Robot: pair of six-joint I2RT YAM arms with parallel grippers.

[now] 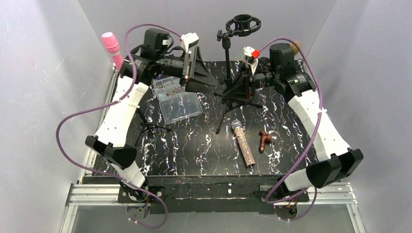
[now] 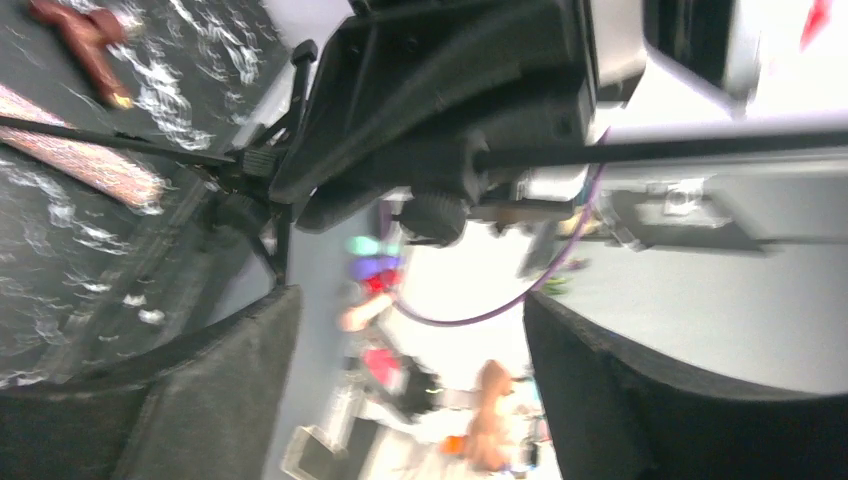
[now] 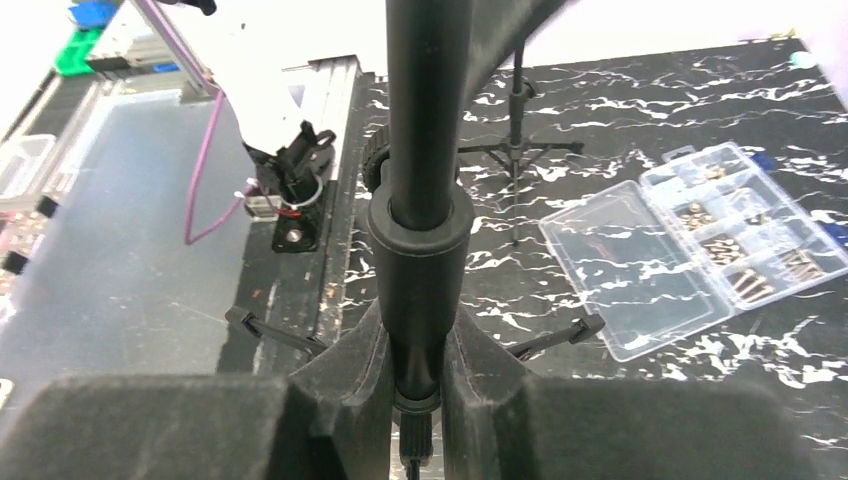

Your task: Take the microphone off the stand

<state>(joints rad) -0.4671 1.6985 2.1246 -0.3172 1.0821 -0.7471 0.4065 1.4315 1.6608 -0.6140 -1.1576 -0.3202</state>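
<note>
A black tripod stand (image 1: 226, 53) stands at the back middle of the table, and its ring clip (image 1: 243, 23) at the top is empty. A glittery rose microphone (image 1: 243, 143) with a silver head lies flat on the table in front of the stand; it also shows in the left wrist view (image 2: 90, 165). My right gripper (image 1: 229, 90) is shut on the stand's pole (image 3: 425, 240) partway up, its pads (image 3: 345, 385) pressed on both sides. My left gripper (image 1: 209, 83) is open and empty just left of the stand, with the pole (image 2: 660, 150) crossing beyond its fingers (image 2: 200, 400).
An open clear plastic parts box (image 1: 176, 99) lies by the left arm. A small brown fitting (image 1: 264, 140) lies right of the microphone. A pink microphone (image 1: 111, 46) stands upright at the back left, on a thin small tripod (image 3: 515, 130). White walls enclose the table.
</note>
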